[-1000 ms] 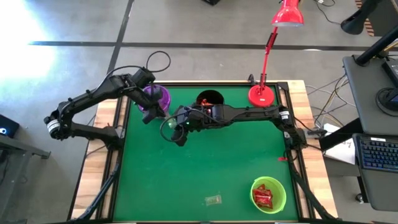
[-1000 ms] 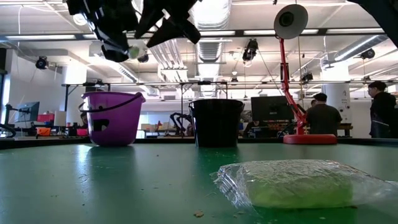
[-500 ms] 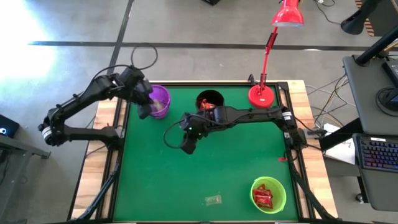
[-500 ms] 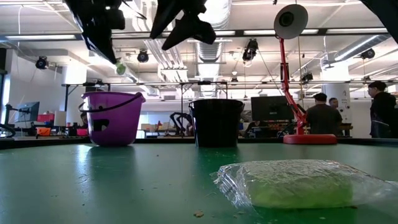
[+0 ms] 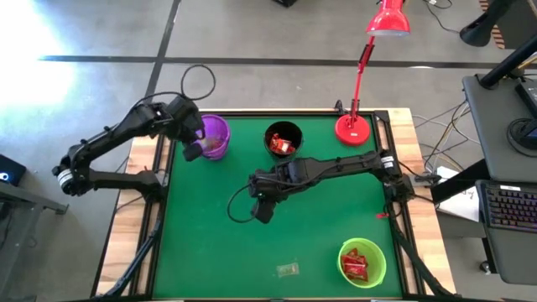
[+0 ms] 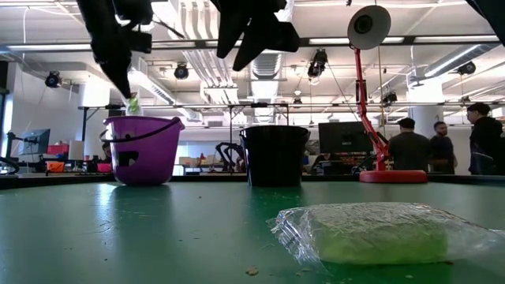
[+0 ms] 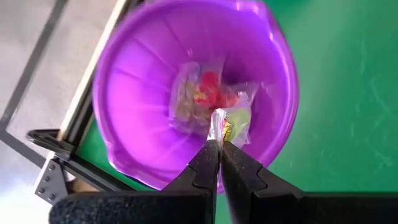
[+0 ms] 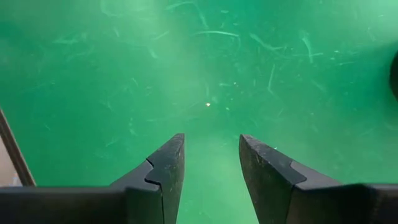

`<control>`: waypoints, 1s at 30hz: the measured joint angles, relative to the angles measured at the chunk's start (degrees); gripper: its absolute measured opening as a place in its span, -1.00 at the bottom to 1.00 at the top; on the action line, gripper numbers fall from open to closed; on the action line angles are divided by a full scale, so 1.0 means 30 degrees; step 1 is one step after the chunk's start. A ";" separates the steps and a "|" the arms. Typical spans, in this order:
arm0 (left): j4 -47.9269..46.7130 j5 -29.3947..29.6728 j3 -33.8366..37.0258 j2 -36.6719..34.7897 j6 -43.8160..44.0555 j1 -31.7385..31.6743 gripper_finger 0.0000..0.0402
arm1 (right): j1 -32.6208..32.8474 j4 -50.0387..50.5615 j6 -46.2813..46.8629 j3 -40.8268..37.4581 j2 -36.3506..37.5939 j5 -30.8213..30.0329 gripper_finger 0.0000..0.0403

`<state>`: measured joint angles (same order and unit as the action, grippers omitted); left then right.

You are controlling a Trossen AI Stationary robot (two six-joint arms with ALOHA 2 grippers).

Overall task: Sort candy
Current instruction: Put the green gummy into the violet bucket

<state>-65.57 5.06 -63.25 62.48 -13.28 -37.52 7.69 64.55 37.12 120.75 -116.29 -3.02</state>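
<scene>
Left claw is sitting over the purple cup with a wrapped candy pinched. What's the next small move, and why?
Probably open the left claw and let go. It is shut on a pale wrapped candy directly above the open purple cup, where other wrapped sweets already lie, so a release should drop it in. The right claw hangs open over bare green table, holding nothing.

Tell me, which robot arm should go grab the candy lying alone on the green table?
Probably the right. Its right gripper hangs open and empty over mid-table, nearer the loose candy. The left gripper is busy at the purple cup, pinching a wrapper.
</scene>
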 joint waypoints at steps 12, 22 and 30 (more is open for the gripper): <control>0.0559 -0.0024 0.1546 0.0270 0.1192 0.0022 -0.69 | 0.0765 0.0120 0.0619 -0.0123 -0.0015 -0.0016 -0.31; 0.0194 -0.2406 0.1527 -0.0106 0.2727 0.0971 -0.55 | 0.2659 0.1957 -0.6174 -0.1930 -0.0029 0.1742 -0.34; 0.0223 -0.2550 0.0710 -0.0550 0.4319 0.2395 -0.55 | 0.4473 0.0395 -0.7077 -0.4289 -0.0044 0.2661 -0.42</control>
<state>-64.90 -2.59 -61.12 60.83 -0.32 -30.33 21.11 65.74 15.89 107.88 -116.42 4.96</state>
